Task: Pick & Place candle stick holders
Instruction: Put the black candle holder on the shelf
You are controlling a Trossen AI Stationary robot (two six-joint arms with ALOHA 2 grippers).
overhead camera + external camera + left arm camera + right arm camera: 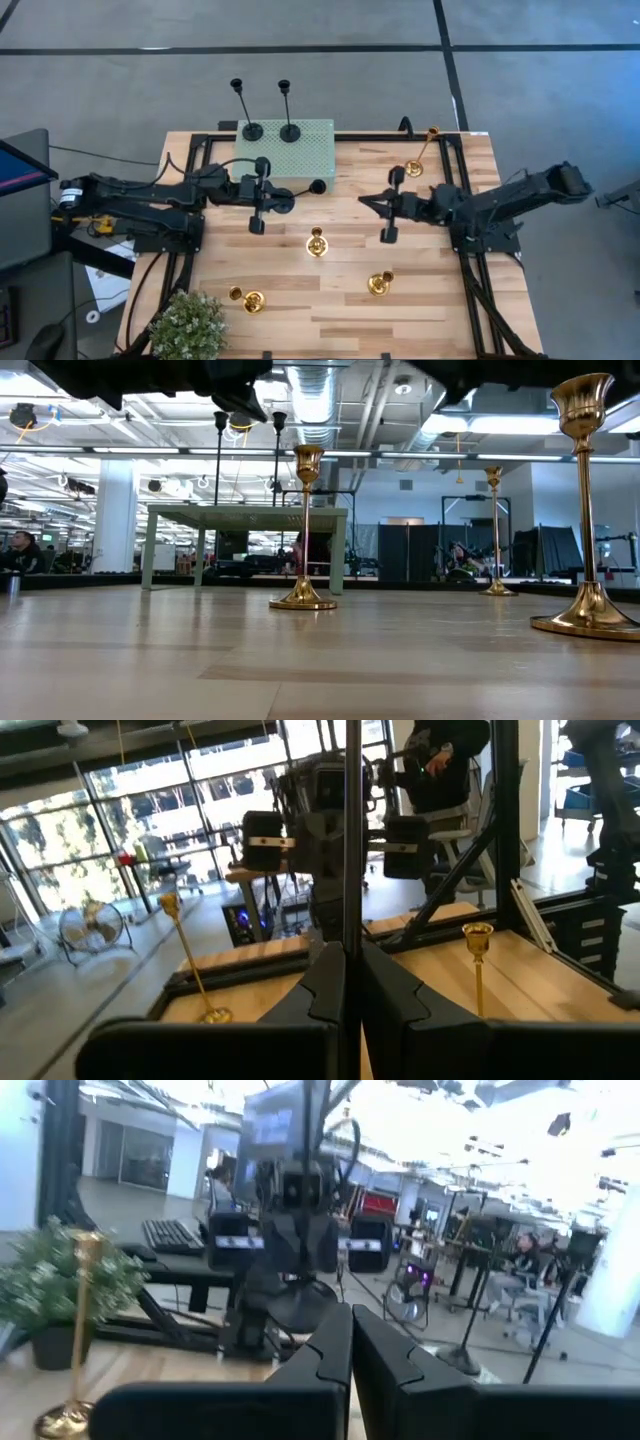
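My left gripper [288, 199] hangs over the middle of the table, shut on a black candle stick holder [300, 193]. Its thin stem [350, 830] shows between the fingers in the left wrist view. Two more black holders [252, 130] [289, 131] stand by their round bases on a green perforated platform [300, 155] at the far side. Several gold holders stand on the wood: [316, 243], [380, 283], [250, 298], [415, 166]. My right gripper [364, 198] faces the left one across a short gap, shut and empty. My left gripper pinches the black holder's thin stem [350, 925] between its two fingers. The fingers come about level from the table's left and lie across the stem. The stem leans toward my right gripper in the hold. No black base shows on the table in the low view, so the holder is lifted clear.
A potted plant [190, 325] sits at the near left corner. Black frame rails [470, 250] run along both sides of the table. A person [440, 760] stands in the room beyond the table. Bare wood [330, 320] lies between the gold holders at the near side.
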